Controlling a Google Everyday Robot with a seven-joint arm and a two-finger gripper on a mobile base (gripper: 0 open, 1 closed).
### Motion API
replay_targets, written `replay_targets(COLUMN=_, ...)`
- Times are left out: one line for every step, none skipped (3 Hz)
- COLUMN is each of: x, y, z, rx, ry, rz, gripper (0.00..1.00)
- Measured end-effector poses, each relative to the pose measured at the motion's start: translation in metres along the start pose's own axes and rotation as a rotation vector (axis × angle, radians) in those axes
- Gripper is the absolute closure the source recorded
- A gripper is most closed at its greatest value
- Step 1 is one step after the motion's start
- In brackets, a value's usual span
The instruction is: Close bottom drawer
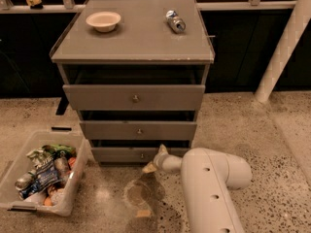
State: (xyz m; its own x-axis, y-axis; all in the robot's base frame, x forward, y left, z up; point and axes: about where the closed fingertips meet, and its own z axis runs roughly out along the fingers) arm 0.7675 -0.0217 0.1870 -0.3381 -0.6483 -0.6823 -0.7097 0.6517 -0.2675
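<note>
**Bottom drawer: push flat and near centre**

- The tall grey three-drawer cabinet (141,38) stood on the speckled floor. All three fronts appeared to sit a little proud of the frame.
- My thick white robot arm (209,188) reached in low from the right foreground.
- The bottom drawer (116,155), with its wide, low, flat grey front, was at floor level and looked only slightly open.
- The two-finger gripper (154,160) was right at that front, towards its right half. I could not tell whether it touched, but it was fully open.
- The small round metal knob (142,155) lay just left of the gripper, at about the same height.

Judgement: the drawer was directly ahead of the gripper, so a straight push into the cabinet should finish the job. I would shift slightly towards the knob first, because an off-centre push could rack the drawer box. I would also keep the push level and slow, so the light cabinet doesn't slide.
</note>
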Motion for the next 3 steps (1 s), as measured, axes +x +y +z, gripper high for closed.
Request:
replay_targets(x=0.006, y=-0.044, z=0.004, rx=0.048, ry=-0.045, rz=-0.06, gripper=0.0)
replay_targets(x=-0.024, y=-0.07, z=0.005, rx=0.099, ry=-0.104, rz=-0.126, gripper=0.0)
replay_targets(x=-0.021, y=-0.068, z=0.008, rx=0.099, ry=-0.104, rz=-0.126, gripper=0.0)
